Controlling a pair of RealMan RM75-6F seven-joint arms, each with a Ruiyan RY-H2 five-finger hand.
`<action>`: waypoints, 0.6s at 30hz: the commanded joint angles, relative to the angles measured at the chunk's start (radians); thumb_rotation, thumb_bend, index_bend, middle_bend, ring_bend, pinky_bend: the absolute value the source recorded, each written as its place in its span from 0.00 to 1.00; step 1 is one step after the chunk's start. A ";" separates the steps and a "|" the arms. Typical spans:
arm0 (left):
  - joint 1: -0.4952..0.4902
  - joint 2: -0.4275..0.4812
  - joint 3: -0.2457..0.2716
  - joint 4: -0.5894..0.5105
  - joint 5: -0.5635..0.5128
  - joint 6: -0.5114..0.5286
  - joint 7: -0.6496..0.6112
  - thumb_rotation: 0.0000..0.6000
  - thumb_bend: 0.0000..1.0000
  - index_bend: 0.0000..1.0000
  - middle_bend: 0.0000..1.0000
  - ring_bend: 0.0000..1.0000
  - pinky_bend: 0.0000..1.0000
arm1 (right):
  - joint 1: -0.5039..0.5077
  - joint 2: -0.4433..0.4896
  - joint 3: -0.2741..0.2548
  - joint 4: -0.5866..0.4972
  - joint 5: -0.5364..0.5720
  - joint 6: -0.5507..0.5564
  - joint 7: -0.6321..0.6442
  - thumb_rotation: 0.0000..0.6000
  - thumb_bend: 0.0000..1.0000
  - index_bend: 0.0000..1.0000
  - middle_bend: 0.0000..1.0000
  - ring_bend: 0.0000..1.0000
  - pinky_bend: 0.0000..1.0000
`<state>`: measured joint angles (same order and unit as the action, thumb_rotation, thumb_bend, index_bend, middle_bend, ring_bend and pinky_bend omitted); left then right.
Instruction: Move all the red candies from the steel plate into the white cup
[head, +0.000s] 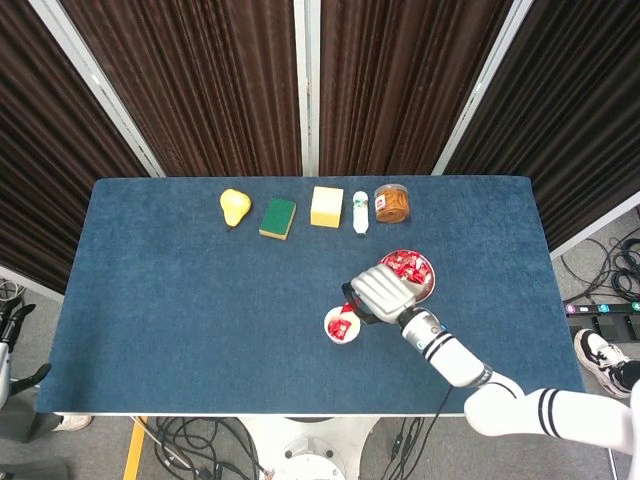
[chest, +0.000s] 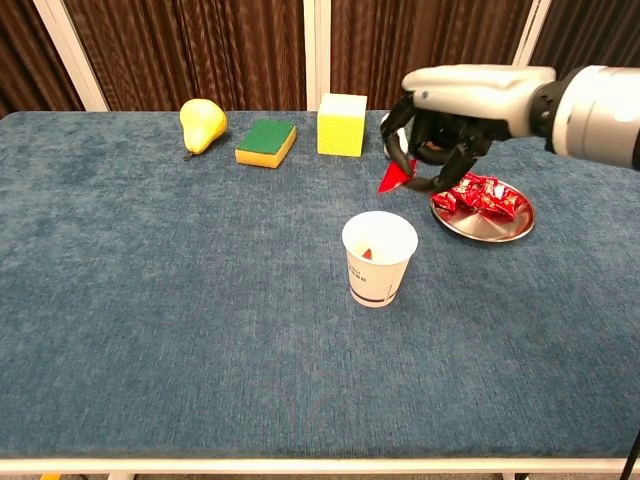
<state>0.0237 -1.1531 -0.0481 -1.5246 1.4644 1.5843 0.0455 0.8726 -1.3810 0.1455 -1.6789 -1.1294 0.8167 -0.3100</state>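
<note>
My right hand (chest: 440, 135) (head: 380, 293) hovers above the table between the steel plate (chest: 482, 226) (head: 428, 285) and the white cup (chest: 379, 258) (head: 342, 325), pinching a red candy (chest: 396, 176) in its fingertips. The candy hangs a little up and right of the cup's rim in the chest view. Several red candies (chest: 480, 196) (head: 405, 266) lie heaped on the plate. Red candy (head: 341, 325) also shows inside the cup. My left hand (head: 8, 330) is off the table at the far left edge of the head view, its fingers mostly in view.
Along the far edge stand a yellow pear (chest: 202, 123), a green sponge (chest: 265, 140), a yellow block (chest: 342, 124), a small white bottle (chest: 394, 136) and a jar of orange snacks (head: 392, 203), partly behind my right hand in the chest view.
</note>
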 joint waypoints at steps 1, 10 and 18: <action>0.001 -0.001 0.001 0.003 0.000 0.001 -0.002 1.00 0.00 0.22 0.21 0.21 0.20 | 0.018 -0.032 -0.006 0.020 0.019 -0.019 -0.020 1.00 0.33 0.63 0.87 0.90 1.00; 0.004 -0.008 0.002 0.017 -0.009 -0.007 -0.012 1.00 0.00 0.22 0.21 0.21 0.20 | 0.034 -0.071 -0.024 0.041 0.040 -0.035 -0.035 1.00 0.33 0.61 0.87 0.90 1.00; -0.002 -0.009 0.000 0.016 -0.005 -0.012 -0.009 1.00 0.00 0.22 0.21 0.21 0.20 | 0.032 -0.060 -0.036 0.030 0.029 -0.030 -0.036 1.00 0.30 0.46 0.87 0.90 1.00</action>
<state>0.0221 -1.1618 -0.0485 -1.5084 1.4596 1.5719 0.0365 0.9053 -1.4418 0.1094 -1.6477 -1.0994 0.7859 -0.3466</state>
